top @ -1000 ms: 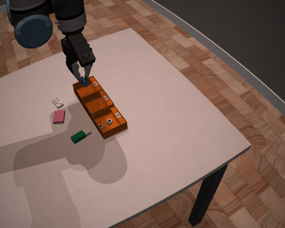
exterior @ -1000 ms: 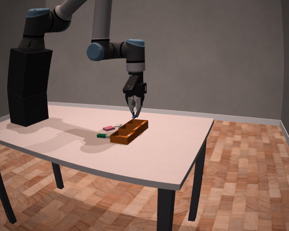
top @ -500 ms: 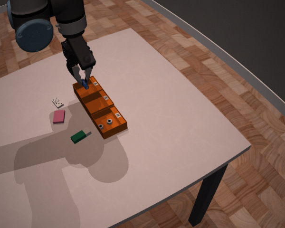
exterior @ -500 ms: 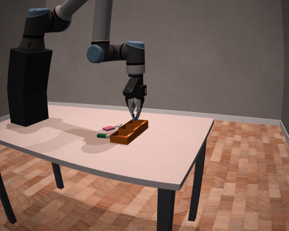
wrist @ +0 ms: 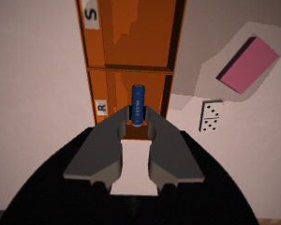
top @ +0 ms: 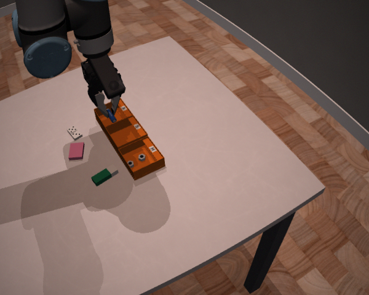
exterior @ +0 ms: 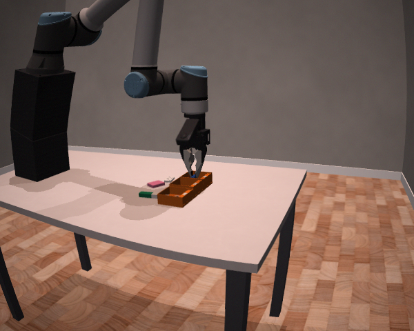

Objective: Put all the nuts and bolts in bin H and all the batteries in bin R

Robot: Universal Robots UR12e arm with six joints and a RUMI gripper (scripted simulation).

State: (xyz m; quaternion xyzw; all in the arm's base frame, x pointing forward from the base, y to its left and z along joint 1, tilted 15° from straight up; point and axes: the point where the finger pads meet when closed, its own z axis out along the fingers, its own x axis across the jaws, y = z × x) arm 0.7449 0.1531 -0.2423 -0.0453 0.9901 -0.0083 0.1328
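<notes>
My gripper (top: 111, 114) (exterior: 194, 176) (wrist: 138, 107) is shut on a blue battery (top: 112, 117) (wrist: 138, 96). The battery is held low over the orange bin marked R (top: 125, 113) (exterior: 208, 179) (wrist: 117, 89), at the far end of the row of bins in the top view. It looks to be near rim height; its exact height is hard to tell. The orange bin marked H (top: 150, 168) (exterior: 170, 200) is at the near end. A metal nut (top: 141, 157) and another small metal piece (top: 130, 163) lie in it. All bins stand upright.
The orange bin marked S (top: 124, 136) (wrist: 138, 35) is between R and H. Beside the row lie a white domino (top: 74, 132) (exterior: 169, 179) (wrist: 211, 116), a pink block (top: 76, 150) (exterior: 156, 184) (wrist: 248, 65) and a green USB-stick-like piece (top: 101, 177) (exterior: 145, 194).
</notes>
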